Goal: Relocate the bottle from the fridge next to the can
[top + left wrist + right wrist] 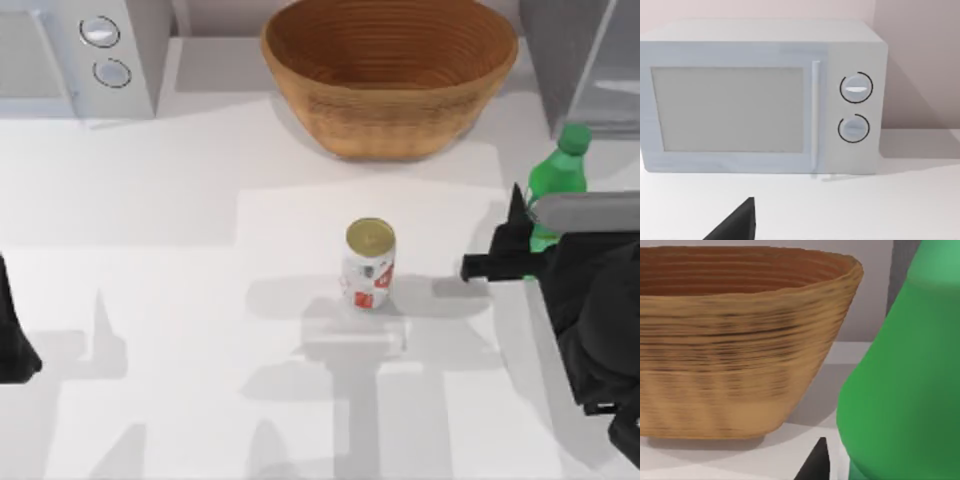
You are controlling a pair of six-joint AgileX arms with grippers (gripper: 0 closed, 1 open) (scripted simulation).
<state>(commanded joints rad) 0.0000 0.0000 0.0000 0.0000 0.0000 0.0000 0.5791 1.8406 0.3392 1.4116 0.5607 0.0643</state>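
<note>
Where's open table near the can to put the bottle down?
Bare table lies left of the can, out toward the parked left end effector, and in front of it. The can's right is tighter: the right end effector and bottle crowd there. The basket closes the back.

Your right gripper [520,240] sits at the table's right, fingers around the bottle [556,178]; left arm parked far left.
</note>
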